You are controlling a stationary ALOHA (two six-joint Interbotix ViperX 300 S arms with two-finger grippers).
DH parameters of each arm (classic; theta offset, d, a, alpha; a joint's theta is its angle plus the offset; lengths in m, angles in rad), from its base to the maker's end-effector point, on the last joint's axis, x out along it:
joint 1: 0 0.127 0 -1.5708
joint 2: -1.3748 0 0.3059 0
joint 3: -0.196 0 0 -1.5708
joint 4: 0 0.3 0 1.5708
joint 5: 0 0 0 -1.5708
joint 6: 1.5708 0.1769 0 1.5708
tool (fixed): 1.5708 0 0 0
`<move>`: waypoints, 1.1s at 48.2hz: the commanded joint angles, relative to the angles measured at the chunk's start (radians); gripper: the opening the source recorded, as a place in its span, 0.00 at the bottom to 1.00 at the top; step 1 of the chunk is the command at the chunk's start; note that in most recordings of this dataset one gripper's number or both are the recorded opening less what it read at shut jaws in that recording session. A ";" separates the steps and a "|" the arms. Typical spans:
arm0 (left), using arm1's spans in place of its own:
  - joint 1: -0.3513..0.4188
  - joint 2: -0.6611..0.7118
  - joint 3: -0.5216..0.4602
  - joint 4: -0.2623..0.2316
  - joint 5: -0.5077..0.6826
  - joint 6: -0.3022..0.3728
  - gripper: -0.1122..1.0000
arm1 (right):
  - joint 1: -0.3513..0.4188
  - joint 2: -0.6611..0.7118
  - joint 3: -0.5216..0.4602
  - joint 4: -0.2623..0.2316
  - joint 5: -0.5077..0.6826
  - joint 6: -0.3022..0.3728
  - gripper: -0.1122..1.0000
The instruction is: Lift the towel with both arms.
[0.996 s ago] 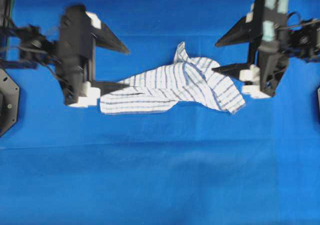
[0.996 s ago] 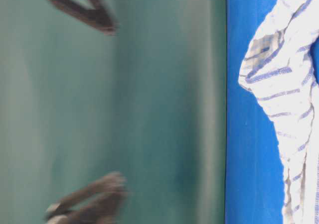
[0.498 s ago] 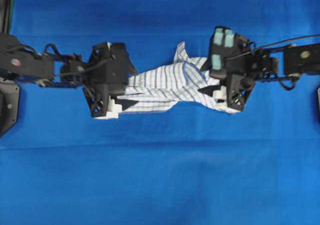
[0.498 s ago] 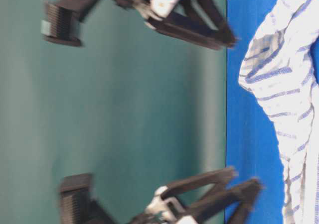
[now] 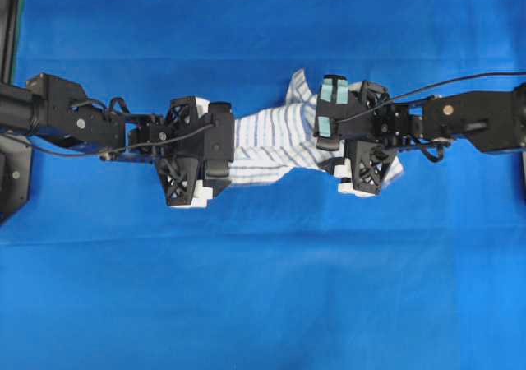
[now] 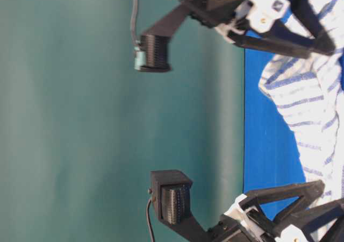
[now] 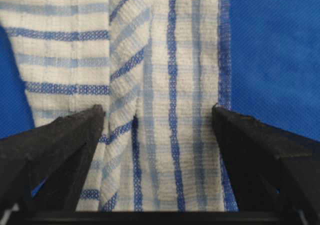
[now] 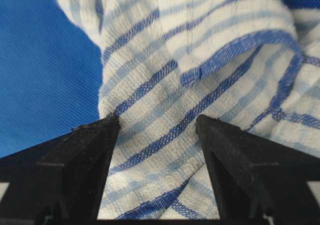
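- Towel [image 5: 275, 136] sits bunched in the middle of the blue counter [image 5: 263, 288], running side to side between the two arms, with a peaked fold sticking up at the far edge.
- Left gripper [image 7: 157, 130] is down over one end, jaws wide apart with the cloth lying between them, nothing pinched yet. Right gripper [image 8: 157, 135] is the same deal on the other end, gaping open astride a rumpled fold.
- My take on doing this step well: sink both fingertips low enough to catch every layer, then close both sides together before lifting, so one end doesn't drag or slip out.
- I'd lift evenly too, otherwise the slack middle probably sags and tugs a corner loose.
- Fabric is a white waffle-ish weave with dark and pale blue stripes, soft and floppy, folded over itself in a few layers.
- Fingers [image 7: 60, 145] are matte black, long and tapering, with white blocks at their base.
- Counter cover looks like fine-textured blue cloth, slightly creased.
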 commanded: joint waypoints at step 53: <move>0.025 -0.123 -0.029 -0.003 0.141 -0.009 0.13 | 0.002 -0.149 -0.020 0.043 0.011 0.002 0.13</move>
